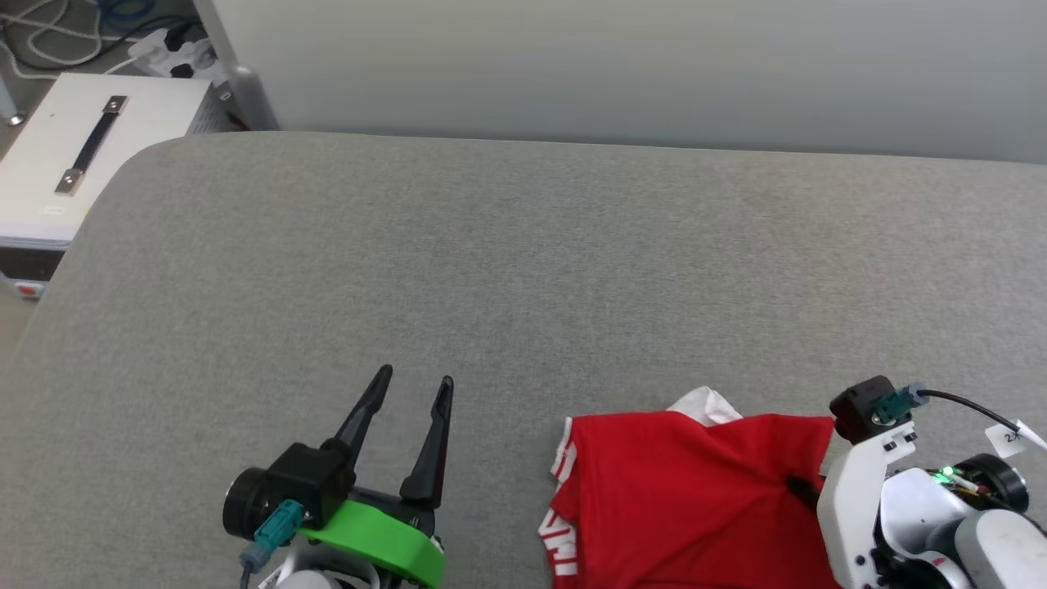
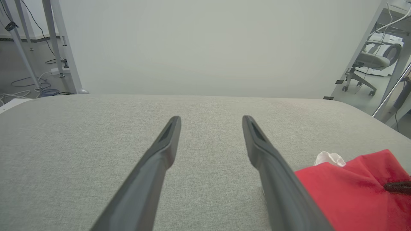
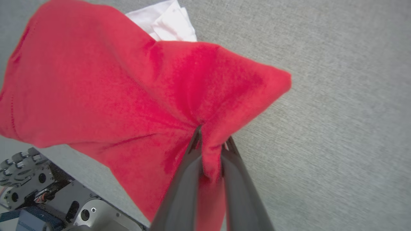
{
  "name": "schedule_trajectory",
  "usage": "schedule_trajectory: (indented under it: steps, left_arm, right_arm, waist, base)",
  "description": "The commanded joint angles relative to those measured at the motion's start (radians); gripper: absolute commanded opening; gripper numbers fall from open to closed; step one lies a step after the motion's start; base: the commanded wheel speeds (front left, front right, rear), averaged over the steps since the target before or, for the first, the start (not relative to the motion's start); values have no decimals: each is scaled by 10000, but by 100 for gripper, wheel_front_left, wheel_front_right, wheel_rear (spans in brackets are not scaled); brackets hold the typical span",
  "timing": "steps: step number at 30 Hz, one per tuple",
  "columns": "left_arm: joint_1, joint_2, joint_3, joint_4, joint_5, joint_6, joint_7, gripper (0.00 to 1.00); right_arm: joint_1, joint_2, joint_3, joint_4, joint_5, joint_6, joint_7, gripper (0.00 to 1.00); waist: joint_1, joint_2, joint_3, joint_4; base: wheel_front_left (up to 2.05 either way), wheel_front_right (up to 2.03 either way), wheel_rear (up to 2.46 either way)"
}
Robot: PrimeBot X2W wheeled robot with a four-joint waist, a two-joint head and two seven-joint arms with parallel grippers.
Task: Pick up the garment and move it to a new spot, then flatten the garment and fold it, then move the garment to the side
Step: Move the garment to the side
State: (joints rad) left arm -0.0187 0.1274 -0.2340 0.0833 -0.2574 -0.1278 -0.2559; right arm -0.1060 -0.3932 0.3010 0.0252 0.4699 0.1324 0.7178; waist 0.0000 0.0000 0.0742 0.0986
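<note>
Right wrist view: right claw narrowed on a bunched fold of the red short-sleeved jersey shirt, white sleeve beyond the claw, over the grey fabric worktop. Head view: striped trim on the shirt's edge facing the left claw, which is spread wide and empty.

grey surface open ahead, red garment bunched front right
</note>
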Motion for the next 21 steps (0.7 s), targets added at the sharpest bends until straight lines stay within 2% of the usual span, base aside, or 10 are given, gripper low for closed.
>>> schedule_trajectory:
  steps: [1, 6, 12, 16, 21]
  left_arm:
    - [67, 55, -96, -25, -58, -29, -59, 100]
    - [-31, 55, -582, -112, -22, -29, -59, 100]
    - [-656, 102, -1169, -275, 120, -29, -59, 100]
    - [-1340, 241, -1734, -420, 256, -29, -59, 100]
    - [-2274, 423, -2176, -709, 398, -29, -59, 100]
  right_arm:
    - [-87, -486, 169, -257, 104, -17, 119, 0]
    - [-357, -2241, 587, -792, 211, -17, 329, 0]
    - [-1237, -4054, 866, -511, 134, -17, -259, 0]
    - [-1901, -4645, 589, 226, 69, -17, -995, 0]
    - [-2755, -4797, -192, 1448, -140, -17, -1922, 0]
  waist:
    - [0, 0, -259, -644]
    - [0, 0, -20, -1371]
    - [0, 0, 960, -2178]
    - [0, 0, 1861, -2546]
    - [0, 0, 3012, -2859]
  base:
    - [0, 0, 0]
    - [0, 0, 0]
    - [0, 0, 0]
    - [0, 0, 0]
    - [0, 0, 0]
